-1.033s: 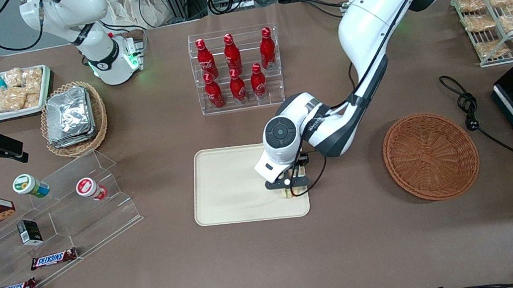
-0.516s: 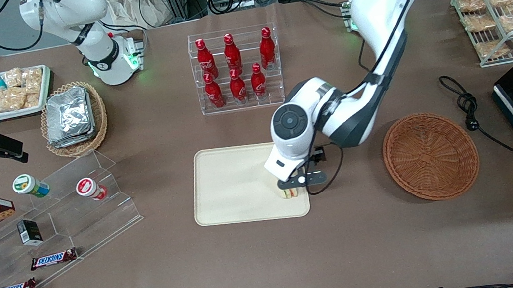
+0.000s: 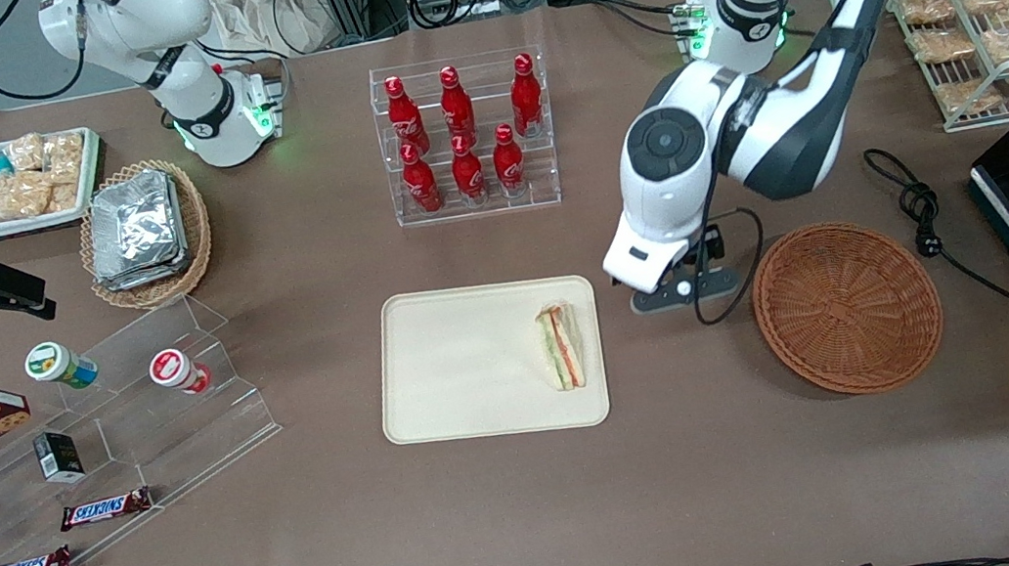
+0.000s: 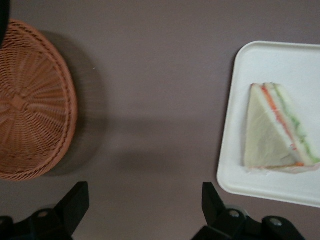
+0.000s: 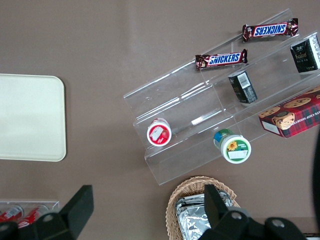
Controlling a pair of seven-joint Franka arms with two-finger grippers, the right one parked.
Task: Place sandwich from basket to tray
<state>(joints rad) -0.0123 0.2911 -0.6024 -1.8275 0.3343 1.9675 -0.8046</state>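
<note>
Between tray (image 3: pixel 438 371) and basket (image 3: pixel 846 306), your gripper (image 3: pixel 682 293) hangs spread and empty; the sandwich (image 3: pixel 562 346) rests near the rim, so a nudge could tip it onto the counter (image 3: pixel 692 493).

Brown-covered table (image 3: pixel 537 515), cables and metal framing along its top edge

Cream tray (image 3: pixel 467 367), pale sandwich (image 3: pixel 561 346) layered orange and green, reddish-brown woven basket (image 3: pixel 847 307), brown tabletop (image 3: pixel 692 493), black tool (image 4: pixel 142 212)
</note>
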